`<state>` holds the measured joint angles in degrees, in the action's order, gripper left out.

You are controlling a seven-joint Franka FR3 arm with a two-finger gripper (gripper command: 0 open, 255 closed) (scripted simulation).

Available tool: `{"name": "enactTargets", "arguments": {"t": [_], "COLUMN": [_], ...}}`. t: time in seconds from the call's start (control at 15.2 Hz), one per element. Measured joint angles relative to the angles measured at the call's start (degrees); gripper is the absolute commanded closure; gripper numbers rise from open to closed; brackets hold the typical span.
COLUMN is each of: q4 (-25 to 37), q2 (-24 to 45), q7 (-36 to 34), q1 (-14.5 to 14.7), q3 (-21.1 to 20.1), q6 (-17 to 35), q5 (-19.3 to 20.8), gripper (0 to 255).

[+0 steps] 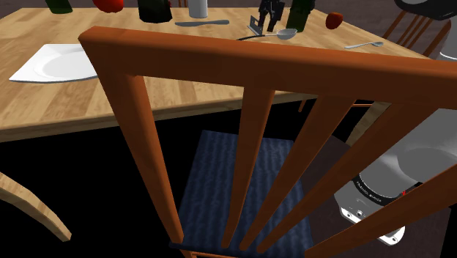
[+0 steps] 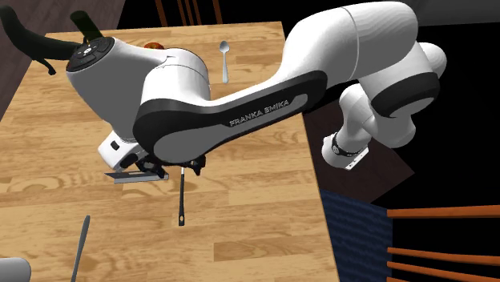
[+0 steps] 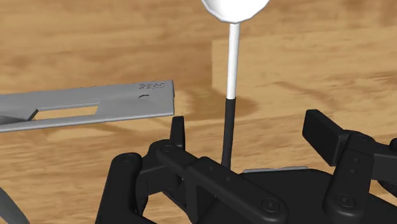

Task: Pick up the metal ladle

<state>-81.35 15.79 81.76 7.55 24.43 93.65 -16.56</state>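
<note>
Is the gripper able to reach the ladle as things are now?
Probably yes: the open gripper hangs just above the ladle, whose dark handle lies between the fingers, with nothing in the way.

Shoulder view: far off, behind a chair back (image 1: 242, 62), looking across the worktop (image 1: 146, 80) to the hand (image 1: 266, 26). Second exterior view: close above the hand, looking steeply down. Wrist view: low behind it. All share the ladle (image 2: 183, 200) at the hand.

**Ladle between knife and spoon**

A long-handled, pale-bowled ladle (image 1: 284, 34) lies on the wooden tabletop (image 1: 73, 102). In the shoulder view a grey table knife (image 1: 201, 23) lies left of it, a small grey spoon (image 1: 364, 45) right, a square white plate (image 1: 51, 64) far left. A slat-backed wooden chair (image 1: 242, 66) stands in front.
</note>
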Motion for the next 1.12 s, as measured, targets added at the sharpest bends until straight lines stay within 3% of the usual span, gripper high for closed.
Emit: {"name": "enactTargets", "arguments": {"t": [0.4,0.46,1.12], "q4": [-3.63,-4.09,-4.5], "q2": [0.5,0.35,0.24], "q7": [1.37,1.35,1.36], "q1": [0.14,0.24,0.32], "q3": [-0.17,-0.19,-0.21], "q6": [3.95,4.31,4.64], "q5": [-0.31,-0.26,-0.24], "gripper": [0,255,255]}}
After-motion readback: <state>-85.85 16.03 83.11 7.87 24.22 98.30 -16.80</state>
